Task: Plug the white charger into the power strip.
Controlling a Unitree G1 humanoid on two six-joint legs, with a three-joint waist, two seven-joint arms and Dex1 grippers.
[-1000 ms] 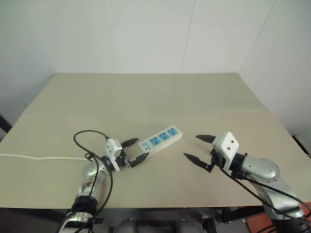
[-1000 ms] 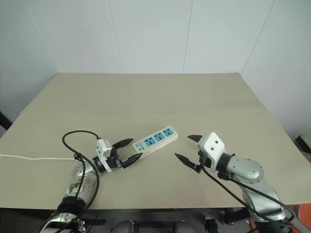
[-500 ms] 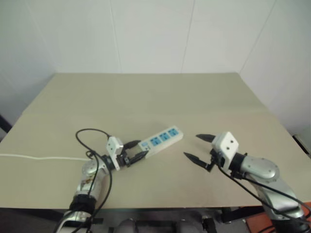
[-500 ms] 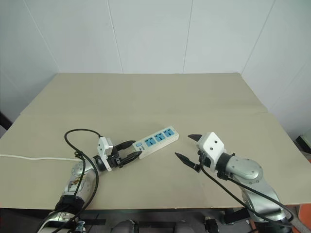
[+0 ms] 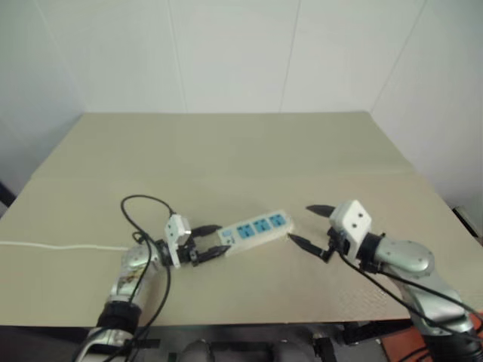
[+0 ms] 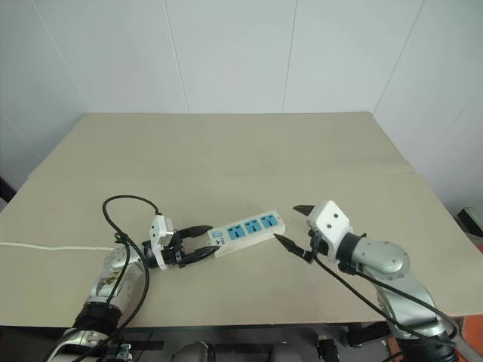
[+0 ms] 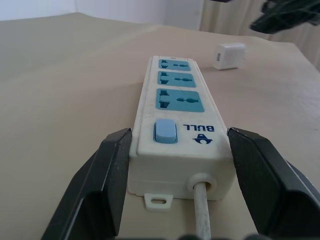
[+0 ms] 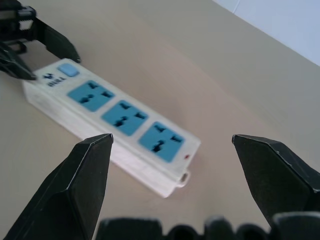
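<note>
While lying flat on the tabletop [image 6: 226, 151], white charger [image 7: 229, 55] just past the far end of the power strip [image 6: 245, 229]. Strip's switch end clamped between the left gripper [image 6: 198, 245] jaws. Right gripper [image 6: 293, 225] near the other end, jaws spread wide, holding nothing.

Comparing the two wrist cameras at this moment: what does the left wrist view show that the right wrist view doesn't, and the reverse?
Left wrist view adds: the white charger lying on the table beyond the strip's far end, and the thin cord leaving the near end, which the left hand clamps from both sides.

Right wrist view adds: the small tab at the strip's free end, between the right hand's open fingers.

Shared: the power strip, with three blue sockets and its switch.
</note>
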